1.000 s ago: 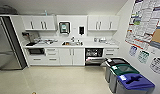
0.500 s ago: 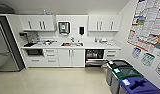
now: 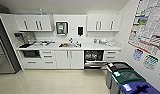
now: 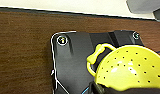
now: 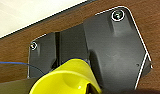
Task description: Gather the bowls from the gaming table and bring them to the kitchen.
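Observation:
The kitchen lies ahead in the head view: white cabinets, a white countertop [image 3: 96, 46] and a steel sink [image 3: 69, 45] with a tap. A bright yellow-green bowl [image 4: 128, 70], dotted with small holes and with a loop handle, sits close in the left wrist view, above the robot's dark plate. A dark finger crosses its near rim, so my left gripper [image 4: 113, 88] is shut on it. In the right wrist view a smooth yellow bowl [image 5: 67, 78] shows close up. Whether my right gripper holds it is hidden. The gaming table is out of view.
A dishwasher [image 3: 93, 58] stands open under the counter. Three lidded bins, black [image 3: 118, 67], green [image 3: 129, 76] and blue [image 3: 138, 88], line the right wall below posters [image 3: 148, 25]. A steel fridge [image 3: 3, 53] stands at the left. Pale floor [image 3: 58, 81] stretches to the cabinets.
The whole head view has shifted a little: the camera has come slightly nearer the counter, and the bins sit lower and larger in the picture.

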Robot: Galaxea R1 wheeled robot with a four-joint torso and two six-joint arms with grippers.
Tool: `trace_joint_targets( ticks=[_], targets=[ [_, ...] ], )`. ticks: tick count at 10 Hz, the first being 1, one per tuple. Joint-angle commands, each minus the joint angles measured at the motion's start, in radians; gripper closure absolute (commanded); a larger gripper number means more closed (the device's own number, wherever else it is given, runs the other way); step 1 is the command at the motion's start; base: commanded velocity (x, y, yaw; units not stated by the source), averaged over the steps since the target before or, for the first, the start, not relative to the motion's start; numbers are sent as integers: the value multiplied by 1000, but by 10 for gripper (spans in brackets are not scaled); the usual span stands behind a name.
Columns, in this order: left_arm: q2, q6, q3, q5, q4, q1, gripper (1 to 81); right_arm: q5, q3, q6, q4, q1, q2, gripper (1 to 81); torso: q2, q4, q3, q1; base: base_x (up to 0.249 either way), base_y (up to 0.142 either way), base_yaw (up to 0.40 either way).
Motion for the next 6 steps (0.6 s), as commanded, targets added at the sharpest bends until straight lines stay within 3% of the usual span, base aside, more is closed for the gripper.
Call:
trace_joint_targets(
  ticks=[1,4,6],
  targets=[
    [-9,3,0,29,3,-15,811,-33,0,-3,-1,39,4,811,0,0,0,0,192,-99,0],
    [-9,3,1,29,2,-17,811,-33,-5,-3,-1,41,3,811,0,0,0,0,191,-99,0],
    [-11,1,2,26,2,-15,811,-33,-5,-3,-1,45,0,811,0,0,0,0,164,0,0]
  ],
)
